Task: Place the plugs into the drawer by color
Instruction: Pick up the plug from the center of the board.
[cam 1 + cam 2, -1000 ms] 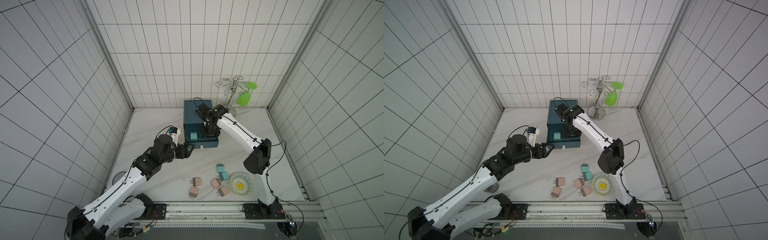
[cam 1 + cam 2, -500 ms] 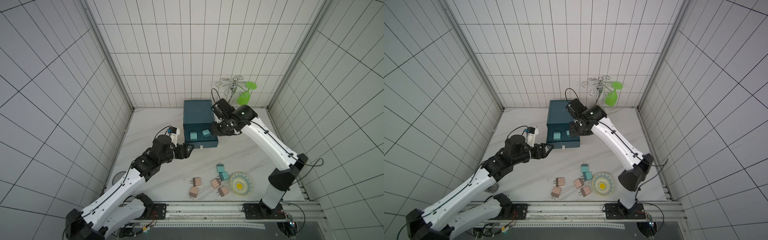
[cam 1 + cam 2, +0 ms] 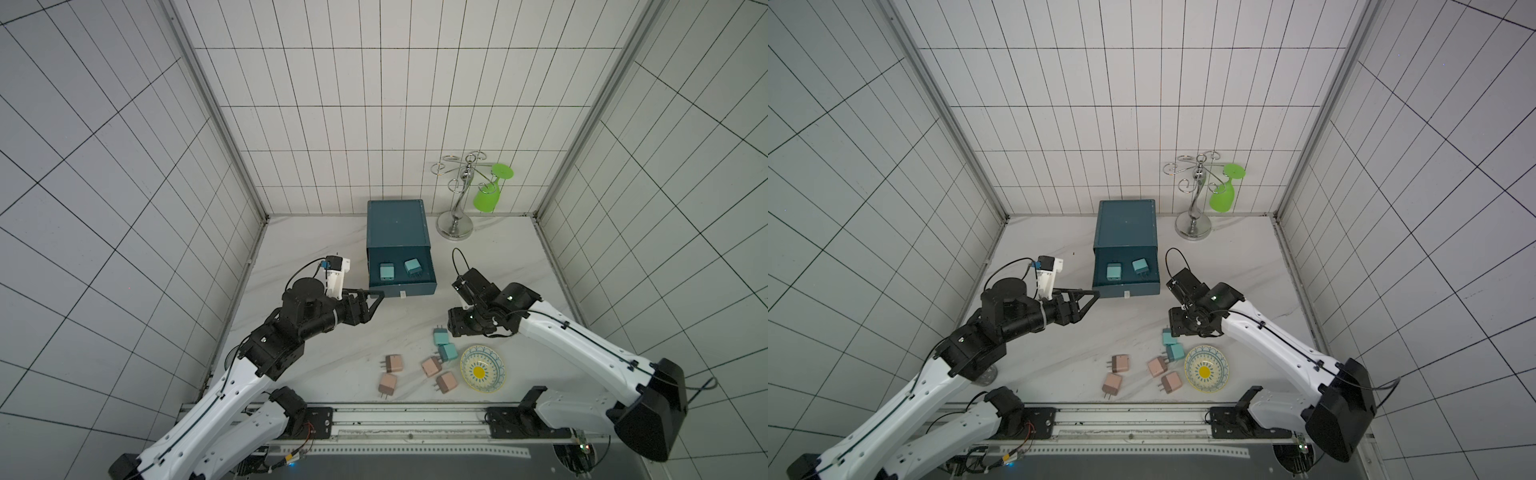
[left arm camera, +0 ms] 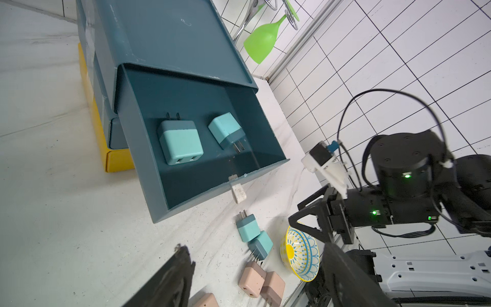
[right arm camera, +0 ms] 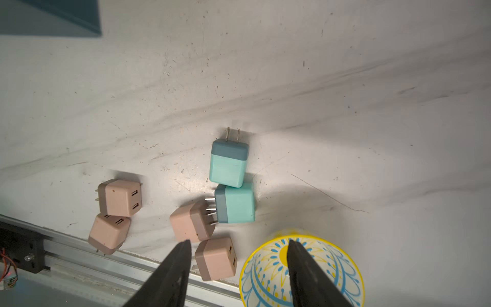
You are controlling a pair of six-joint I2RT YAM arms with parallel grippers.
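- Right gripper [image 5: 238, 243]: jaws parted with nothing between them. It hangs over the loose plugs on the near right of the table [image 3: 316, 257], touching none.
- Left gripper [image 3: 379, 300]: jaws spread wide and empty, tips just beside the near-left corner of the open drawer [image 3: 401, 289]. We cannot tell whether they touch it.
- Closest to the right jaws are two teal plugs on the table, touching each other.
- The far teal plug [image 5: 228, 164] lies with its prongs pointing far, and its left and right faces are free.
- The near teal plug [image 5: 235, 203] is hemmed in. The dish [image 3: 462, 368] sits just to its right, and its prongs mesh with those of a pink plug [image 5: 190, 224] on its left.
- Three other pink plugs [image 5: 121, 198] [image 5: 109, 232] [image 5: 216, 257] lie nearer the front rail. The two on the left touch each other.
- Two drawer plugs [image 3: 387, 272] [image 3: 413, 266], both teal, rest in the drawer a little apart.
- Handling, as we judge it: these are small, rigid plastic cubes, light and smooth-skinned. One will likely skid or spin if a single finger lands on it first.
- Hold: pinch across two opposite flat sides of the body, centred. Avoid the prongs, which are thin and give little to bear on.
- We would take the far teal plug first, since its sides are the most open.
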